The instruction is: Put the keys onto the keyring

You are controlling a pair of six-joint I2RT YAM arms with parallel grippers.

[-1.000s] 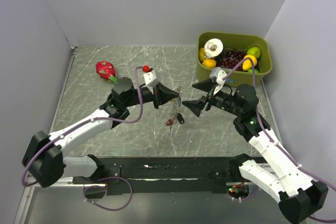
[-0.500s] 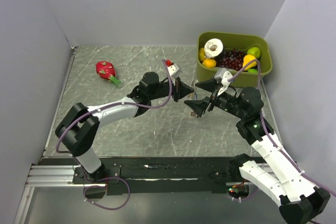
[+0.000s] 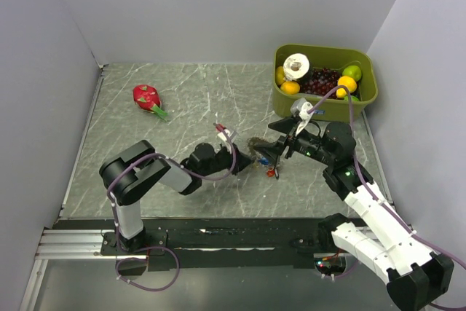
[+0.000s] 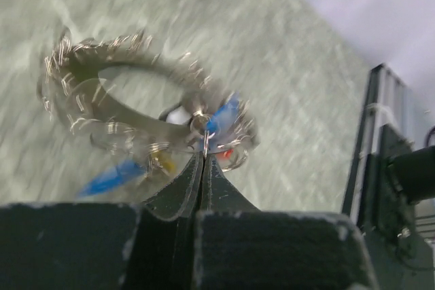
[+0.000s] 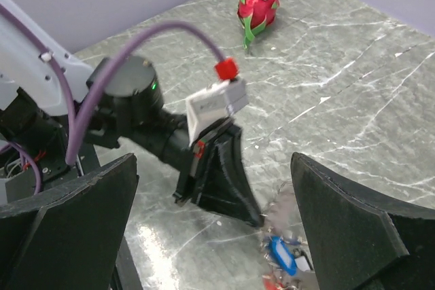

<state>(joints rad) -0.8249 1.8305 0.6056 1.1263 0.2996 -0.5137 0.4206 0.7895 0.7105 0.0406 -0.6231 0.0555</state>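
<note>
My left gripper point(image 3: 254, 159) is low over the table's middle. In the left wrist view it point(image 4: 204, 158) is shut on a thin wire loop of the key bunch. The big metal keyring point(image 4: 115, 93) hangs blurred beyond the tips, with blue-tagged keys point(image 4: 109, 176) and a red bit on it. In the top view the keyring point(image 3: 256, 143) and keys point(image 3: 271, 172) sit between both grippers. My right gripper point(image 3: 275, 145) is wide open and empty, just right of the bunch. Its wrist view shows a blue-tagged key point(image 5: 282, 254) low between its fingers point(image 5: 81, 215).
A green bin point(image 3: 320, 49) of fruit and a tape roll stands at the back right. A dragon fruit point(image 3: 147, 97) lies at the back left, and also shows in the right wrist view point(image 5: 258, 1). Grey walls close in on three sides.
My left arm has swung toward the near edge and dropped low, carrying the key bunch down and right. The right gripper has stayed open and shifted slightly lower.
</note>
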